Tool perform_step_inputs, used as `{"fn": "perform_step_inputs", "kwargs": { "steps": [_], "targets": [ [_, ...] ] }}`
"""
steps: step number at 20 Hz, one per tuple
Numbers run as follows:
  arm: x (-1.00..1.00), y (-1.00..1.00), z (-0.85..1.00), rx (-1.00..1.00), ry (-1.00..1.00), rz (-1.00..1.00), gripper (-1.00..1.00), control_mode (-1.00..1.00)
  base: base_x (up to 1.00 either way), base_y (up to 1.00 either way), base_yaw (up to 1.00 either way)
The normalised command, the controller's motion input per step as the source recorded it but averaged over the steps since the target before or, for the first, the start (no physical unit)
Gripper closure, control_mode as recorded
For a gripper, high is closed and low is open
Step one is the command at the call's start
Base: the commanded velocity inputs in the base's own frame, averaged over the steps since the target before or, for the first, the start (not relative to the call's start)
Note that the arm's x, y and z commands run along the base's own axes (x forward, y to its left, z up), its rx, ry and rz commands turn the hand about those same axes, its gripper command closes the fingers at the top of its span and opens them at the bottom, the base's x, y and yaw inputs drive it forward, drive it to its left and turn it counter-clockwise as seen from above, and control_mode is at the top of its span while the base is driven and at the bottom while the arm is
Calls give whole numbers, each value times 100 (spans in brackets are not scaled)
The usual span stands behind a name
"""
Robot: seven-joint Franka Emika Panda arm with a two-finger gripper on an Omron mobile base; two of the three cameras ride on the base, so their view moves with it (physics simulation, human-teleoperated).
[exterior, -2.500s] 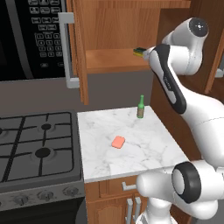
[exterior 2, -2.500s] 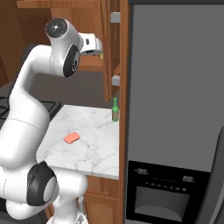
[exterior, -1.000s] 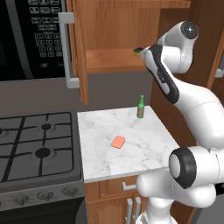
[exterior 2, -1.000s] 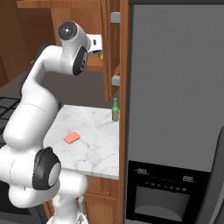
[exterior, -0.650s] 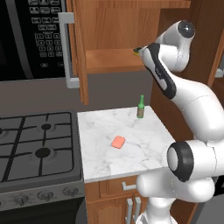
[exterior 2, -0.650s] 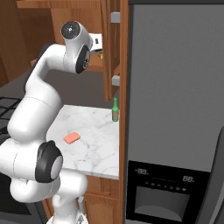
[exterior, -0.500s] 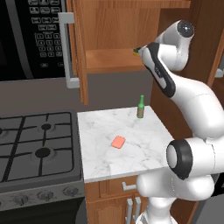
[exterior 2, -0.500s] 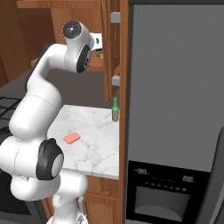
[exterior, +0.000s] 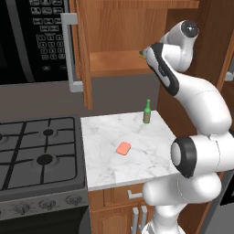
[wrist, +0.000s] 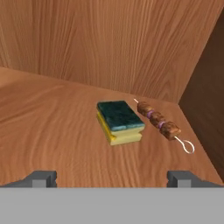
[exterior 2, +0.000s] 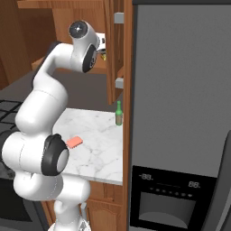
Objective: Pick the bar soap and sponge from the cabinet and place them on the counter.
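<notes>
The sponge [wrist: 120, 121], yellow with a dark green top, lies on the cabinet shelf [wrist: 48, 131] a short way ahead of my gripper [wrist: 111, 180]. The gripper is open, one fingertip [wrist: 41, 178] at each side, with nothing between them. In the left base view the hand [exterior: 145, 52] reaches into the open cabinet [exterior: 112, 61] at the shelf's right end. The salmon-pink bar soap [exterior: 123, 147] lies flat on the marble counter [exterior: 105, 132], also seen as the bar soap [exterior 2: 74, 142] in the right base view.
A brown skewer [wrist: 159, 122] lies just right of the sponge, near the cabinet's side wall. A green bottle [exterior: 147, 112] stands at the counter's back right. The gas stove [exterior: 36, 146] is left of the counter, the microwave [exterior: 36, 36] above it, and the fridge [exterior 2: 180, 113] to the right.
The arm's upper joints have turned a little and the hand has edged further toward the shelf. The soap and the bottle have not moved.
</notes>
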Motion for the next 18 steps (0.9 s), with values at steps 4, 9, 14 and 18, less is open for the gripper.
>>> {"fn": "perform_step_inputs", "kwargs": {
  "steps": [4, 9, 14, 18],
  "targets": [
    [17, -6, 0, 0, 0, 0, -100, -100, 0, 0, 0],
    [2, -8, -4, 0, 1, 0, -100, -100, 0, 0, 0],
    [0, 0, -14, 0, 3, 0, -100, -100, 0, 0, 0],
    [0, 0, -16, 0, 4, 0, -100, -100, 0, 0, 0]
  ]
}}
